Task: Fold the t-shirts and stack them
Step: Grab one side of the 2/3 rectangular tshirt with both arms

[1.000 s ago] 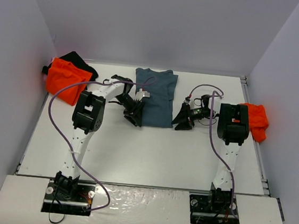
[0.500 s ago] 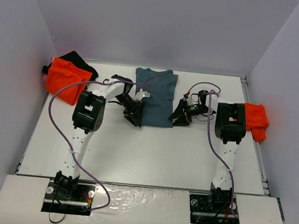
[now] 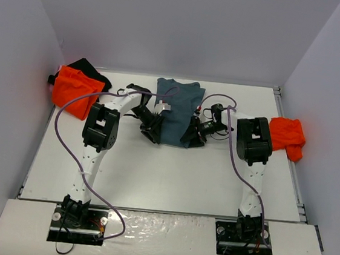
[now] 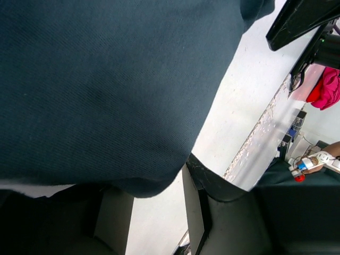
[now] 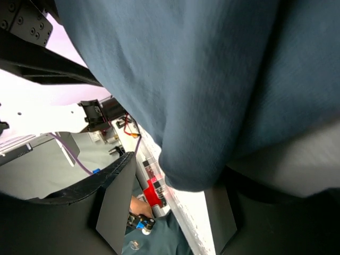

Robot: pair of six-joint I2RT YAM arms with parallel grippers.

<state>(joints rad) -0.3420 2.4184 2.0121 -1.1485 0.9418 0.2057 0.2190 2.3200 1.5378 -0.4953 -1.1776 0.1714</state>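
A dark blue t-shirt (image 3: pixel 175 110) lies at the back middle of the white table (image 3: pixel 171 176). My left gripper (image 3: pixel 151 130) is at its near left corner and my right gripper (image 3: pixel 193 135) at its near right corner. In the left wrist view the shirt (image 4: pixel 106 79) fills the frame, and its hem hangs between the fingers (image 4: pixel 194 212) of the part-open left gripper (image 4: pixel 151 178). In the right wrist view a rounded fold of the shirt (image 5: pixel 202 79) hangs between the spread fingers (image 5: pixel 114 207) of the open right gripper (image 5: pixel 175 175).
An orange shirt (image 3: pixel 73 90) lies on a black one (image 3: pixel 89 70) at the back left corner. Another orange shirt (image 3: pixel 287 137) lies at the table's right edge. Grey walls close in on three sides. Purple cables loop over both arms.
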